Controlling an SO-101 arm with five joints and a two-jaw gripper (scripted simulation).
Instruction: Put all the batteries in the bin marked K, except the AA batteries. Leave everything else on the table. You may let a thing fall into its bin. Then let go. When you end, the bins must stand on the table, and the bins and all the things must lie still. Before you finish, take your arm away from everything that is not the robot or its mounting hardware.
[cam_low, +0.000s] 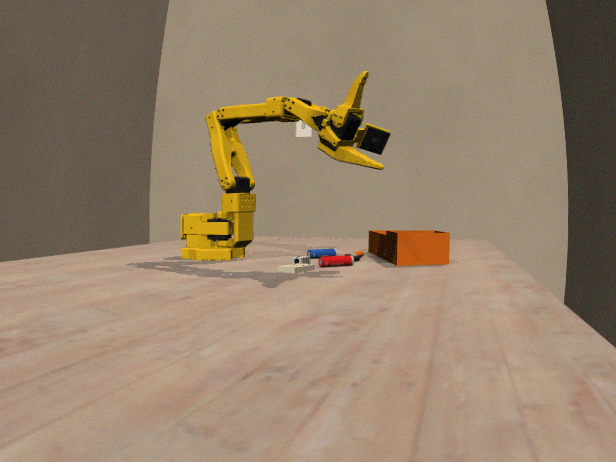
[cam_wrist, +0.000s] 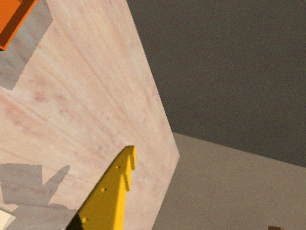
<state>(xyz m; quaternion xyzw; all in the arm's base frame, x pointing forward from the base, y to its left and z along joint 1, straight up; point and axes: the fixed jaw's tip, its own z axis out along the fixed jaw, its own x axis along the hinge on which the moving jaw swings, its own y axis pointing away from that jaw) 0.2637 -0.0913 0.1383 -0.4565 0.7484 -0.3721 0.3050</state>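
Observation:
My gripper (cam_low: 372, 121) is wide open and empty, high in the air above the table, a little left of the orange bin (cam_low: 419, 248). One yellow jaw (cam_wrist: 116, 186) shows in the wrist view, with a corner of the bin (cam_wrist: 11, 21) at the top left. On the table left of the bin lie a blue battery (cam_low: 321, 252), a red battery (cam_low: 335, 261), a small orange-tipped thing (cam_low: 357, 254) and a small silver and black thing (cam_low: 301, 260). I see no letter on the bin from here.
A flat cream block (cam_low: 295, 269) lies in front of the small silver thing. The arm's base (cam_low: 215, 239) stands at the back left. The table's right edge (cam_low: 550, 295) runs to the right of the bin.

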